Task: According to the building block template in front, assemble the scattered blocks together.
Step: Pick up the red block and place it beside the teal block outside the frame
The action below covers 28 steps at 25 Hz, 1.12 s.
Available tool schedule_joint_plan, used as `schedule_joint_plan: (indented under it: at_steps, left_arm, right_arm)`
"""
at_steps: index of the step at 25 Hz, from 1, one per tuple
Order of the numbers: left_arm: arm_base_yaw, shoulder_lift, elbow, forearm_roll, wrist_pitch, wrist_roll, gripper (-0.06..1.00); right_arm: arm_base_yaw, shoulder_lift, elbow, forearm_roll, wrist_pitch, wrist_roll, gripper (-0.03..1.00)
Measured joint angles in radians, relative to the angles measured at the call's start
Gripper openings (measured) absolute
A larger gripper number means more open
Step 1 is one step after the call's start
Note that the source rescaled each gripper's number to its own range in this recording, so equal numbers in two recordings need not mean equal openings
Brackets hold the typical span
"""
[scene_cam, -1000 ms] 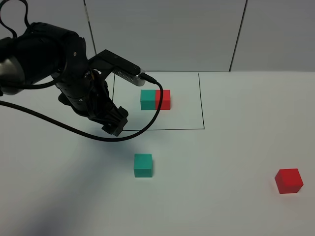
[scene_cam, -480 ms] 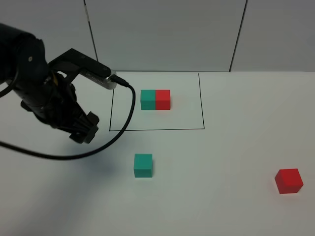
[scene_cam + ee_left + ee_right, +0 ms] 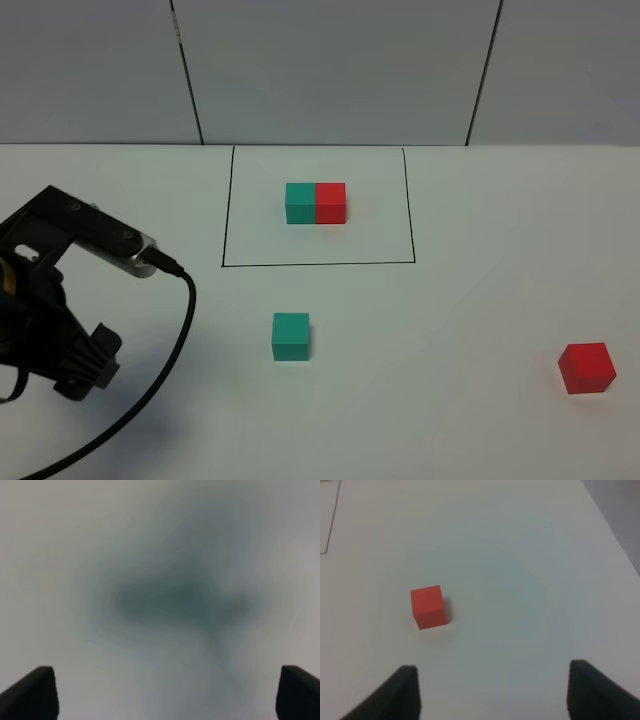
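Note:
The building block template, a teal-green cube (image 3: 300,202) joined to a red cube (image 3: 331,202), sits inside a thin black rectangle at the back. The loose teal-green cube (image 3: 291,335) lies in front of the frame. The loose red cube (image 3: 587,367) lies far right; it also shows in the right wrist view (image 3: 427,606). My left gripper (image 3: 165,695) is open and empty over bare table; its arm (image 3: 55,310) is at the front left, well left of the green cube. My right gripper (image 3: 495,695) is open and empty, short of the red cube, and is out of the exterior view.
The black drawn frame (image 3: 413,262) marks the table's back middle. A black cable (image 3: 170,340) trails from the left arm over the front left of the white table. A grey panelled wall (image 3: 340,70) stands behind.
The left arm has swung from beside the template frame's left edge down to the front left of the table. The cubes have not moved.

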Motion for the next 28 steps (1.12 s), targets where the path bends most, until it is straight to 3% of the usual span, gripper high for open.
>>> schedule_joint_plan:
  at_steps: [9,16,24,28]
  left_arm:
    - [0.004,-0.212,0.102,0.0,0.07,-0.048,0.96]
    - [0.118,-0.431,0.189,-0.034,0.054,-0.109,0.96]
    - [0.131,-0.61,0.259,-0.106,0.135,-0.095,0.96]
    - [0.172,-0.698,0.264,-0.118,0.171,-0.095,0.96]
  right_arm:
    - [0.0,0.0,0.0,0.0,0.0,0.0,0.58]
    - [0.0,0.0,0.0,0.0,0.0,0.0,0.58]
    - [0.0,0.0,0.0,0.0,0.0,-0.001,0.58]
    - [0.0,0.0,0.0,0.0,0.0,-0.001,0.58]
